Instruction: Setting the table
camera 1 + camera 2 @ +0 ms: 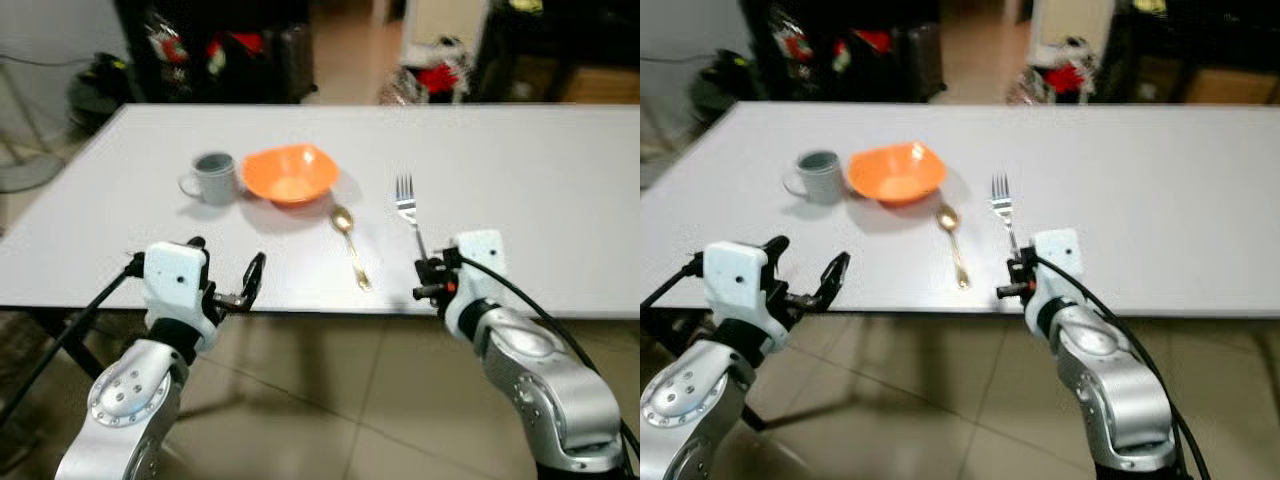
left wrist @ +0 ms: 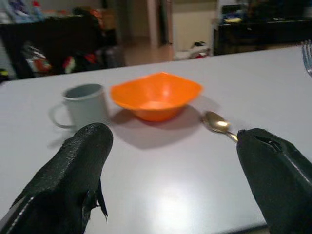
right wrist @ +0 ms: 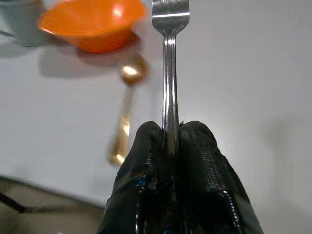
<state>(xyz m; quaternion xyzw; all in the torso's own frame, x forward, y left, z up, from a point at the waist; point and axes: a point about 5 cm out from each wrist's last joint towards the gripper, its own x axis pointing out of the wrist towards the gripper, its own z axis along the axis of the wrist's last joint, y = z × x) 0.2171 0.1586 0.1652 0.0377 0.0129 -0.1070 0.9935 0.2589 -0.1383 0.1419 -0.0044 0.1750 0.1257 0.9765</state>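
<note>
Table (image 1: 560, 180), white, carries a place setting that looks nearly complete: bowl (image 1: 290, 175) at the centre, cup (image 1: 213, 177) touching its left side with the handle turned outward, spoon (image 1: 350, 243) just right of the bowl with its handle toward the near edge. Fork (image 1: 406, 205) is held parallel to the spoon and farther right, tines away from the robot, presumably so that cutlery flanks the bowl within a diner's reach. Right tool (image 3: 170, 134) is pressed together on the fork's handle, pinching it from both sides near its end; the fork is held up well above the table. Right arm reaches forward over the near edge, forearm raised and wrist above the tabletop. Left tool (image 1: 225, 275) waits at the near edge in front of the cup, its fingers (image 2: 78, 170) spread wide and holding nothing, aimed toward the bowl; left arm is bent upward from below the table.
</note>
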